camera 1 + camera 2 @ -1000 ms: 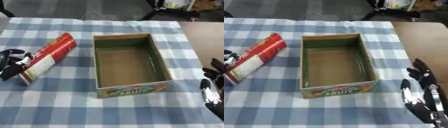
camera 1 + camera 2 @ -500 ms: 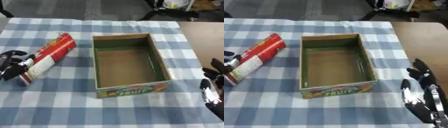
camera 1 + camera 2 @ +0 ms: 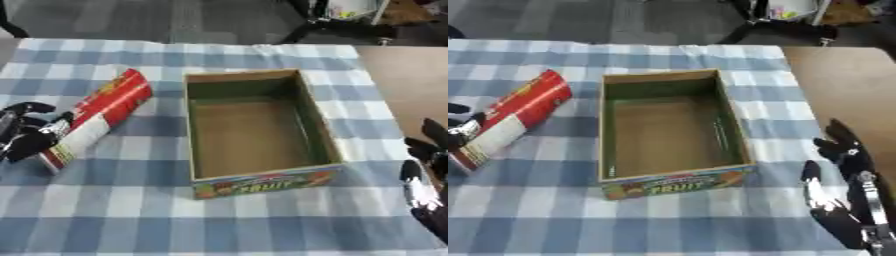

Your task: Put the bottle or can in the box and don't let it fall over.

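A tall red can (image 3: 98, 118) with a white label lies on its side on the checked cloth, left of the box. My left hand (image 3: 24, 136) sits at the can's near end, fingers open at its base; the can still rests on the cloth. The open cardboard fruit box (image 3: 303, 111) stands in the middle with nothing inside. My right hand (image 3: 846, 197) rests open at the lower right, fingers pointing up, away from box and can.
A blue and white checked cloth (image 3: 131, 215) covers the table. Bare brown tabletop (image 3: 842, 85) shows to the right of the cloth. Dark chair legs and floor lie beyond the far edge.
My left hand has not closed in round the can's near end. The can and the box stay where they were, and the right hand has not moved.
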### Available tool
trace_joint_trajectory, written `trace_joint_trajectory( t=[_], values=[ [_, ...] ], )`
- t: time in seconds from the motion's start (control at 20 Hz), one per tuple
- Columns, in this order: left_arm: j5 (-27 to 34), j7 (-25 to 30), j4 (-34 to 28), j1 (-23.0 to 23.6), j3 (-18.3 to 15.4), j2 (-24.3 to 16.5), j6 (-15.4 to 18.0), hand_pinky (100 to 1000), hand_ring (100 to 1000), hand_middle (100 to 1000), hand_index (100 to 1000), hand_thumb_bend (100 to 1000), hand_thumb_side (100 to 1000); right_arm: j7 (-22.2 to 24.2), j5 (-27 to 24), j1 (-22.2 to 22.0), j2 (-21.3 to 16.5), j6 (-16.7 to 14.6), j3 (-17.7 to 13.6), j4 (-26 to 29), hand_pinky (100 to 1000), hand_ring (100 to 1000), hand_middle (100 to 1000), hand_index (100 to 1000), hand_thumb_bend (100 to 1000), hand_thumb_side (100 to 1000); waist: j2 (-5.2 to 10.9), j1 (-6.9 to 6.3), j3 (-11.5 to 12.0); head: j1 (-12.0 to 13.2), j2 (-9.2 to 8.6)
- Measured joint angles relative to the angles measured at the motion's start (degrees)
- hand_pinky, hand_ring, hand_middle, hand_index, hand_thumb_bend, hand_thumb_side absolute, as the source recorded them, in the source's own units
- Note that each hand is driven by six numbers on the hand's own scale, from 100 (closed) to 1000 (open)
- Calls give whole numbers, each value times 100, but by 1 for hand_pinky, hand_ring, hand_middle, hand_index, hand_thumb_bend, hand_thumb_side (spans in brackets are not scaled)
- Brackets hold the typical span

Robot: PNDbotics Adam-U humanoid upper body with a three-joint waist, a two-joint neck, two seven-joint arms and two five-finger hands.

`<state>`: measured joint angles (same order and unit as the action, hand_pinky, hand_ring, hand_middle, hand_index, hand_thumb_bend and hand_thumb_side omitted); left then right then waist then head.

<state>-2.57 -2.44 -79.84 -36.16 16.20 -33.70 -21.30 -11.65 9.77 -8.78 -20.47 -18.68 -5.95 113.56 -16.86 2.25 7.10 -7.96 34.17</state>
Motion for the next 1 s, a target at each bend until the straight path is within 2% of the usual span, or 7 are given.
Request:
trace_joint_trajectory(
  t=[0.25,0.3,0.35,0.4,0.65,1.0],
  values=[
    [36,6,-65,43,16,-1,-19,842,767,791,767,236,509,2,0,-2,0,2,0,0,864,863,1000,937,100,474,0,0,1,-1,1],
    [68,-16,-97,61,15,-3,-36,836,761,787,761,221,560,2,0,-4,0,2,0,0,865,863,1000,937,100,473,0,0,4,-3,2],
    [117,-50,-142,89,13,-6,-57,835,759,785,759,216,527,2,0,-9,0,2,0,0,865,863,1000,937,100,475,0,0,10,-6,2],
    [180,-91,-198,101,9,-13,-83,830,755,784,754,203,548,2,0,-17,0,3,-1,0,865,863,1000,937,100,476,0,0,23,-12,4],
    [497,-287,-643,146,-24,-156,-245,838,761,787,756,205,529,3,0,-31,0,10,-1,0,865,863,1000,937,100,476,1,0,47,-28,32],
    [545,-306,-1033,236,-15,-282,-479,841,763,787,757,217,511,2,0,-37,0,11,-3,0,865,863,1000,937,100,477,17,-2,48,-46,45]
  ],
)
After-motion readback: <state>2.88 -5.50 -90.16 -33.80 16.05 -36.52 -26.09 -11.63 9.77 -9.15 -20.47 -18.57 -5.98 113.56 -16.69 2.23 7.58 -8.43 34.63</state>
